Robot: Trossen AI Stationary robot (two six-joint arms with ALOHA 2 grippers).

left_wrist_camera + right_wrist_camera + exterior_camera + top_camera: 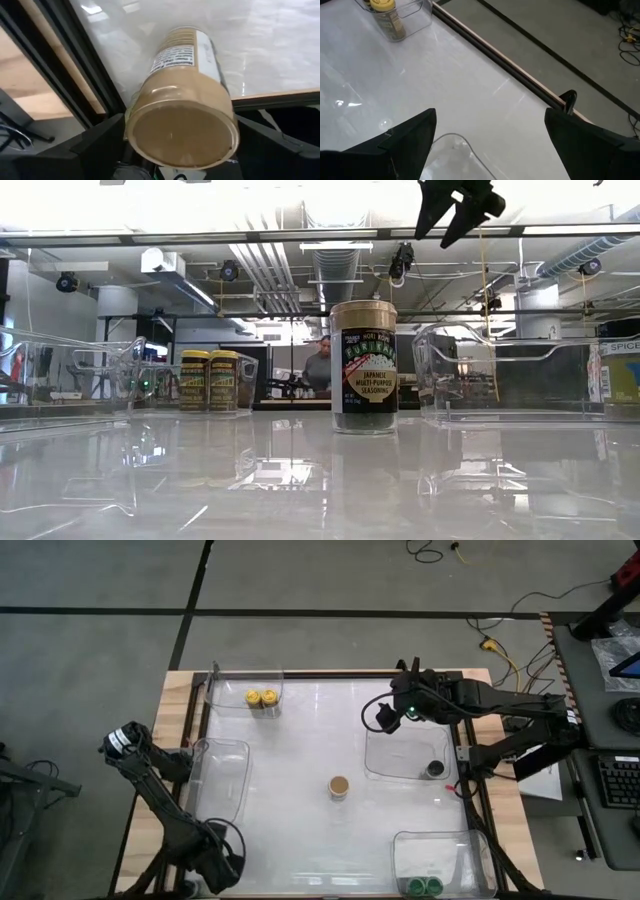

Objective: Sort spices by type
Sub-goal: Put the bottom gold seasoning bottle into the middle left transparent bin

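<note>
- Jars are spread over a glossy white table (300,740), some of them inside clear plastic rectangular trays.
- Far-left tray (243,690) holds two small yellow-lidded spice jars (261,698), standing side by side and touching.
- Near-right tray (442,858) holds two green-lidded jars (424,886) at its near edge.
- Right-hand tray (405,755) holds one black-lidded jar (435,769) in its near-right corner.
- Left-hand tray (220,778) shows nothing inside it.
- One tan-lidded jar with a dark label (364,367) stands upright alone on the bare table, near the middle, between the left-hand and right-hand trays.
- Left gripper (222,865) sits at the near-left corner of the table; in its wrist view its dark fingers (95,142) are clamped on either side of a second tan-lidded cylindrical jar (182,107), lid end toward the camera and tilted.
- Right gripper (487,132) hangs high above the far edge of the right-hand tray, its fingers (410,135) spread wide apart with nothing between them.
</note>
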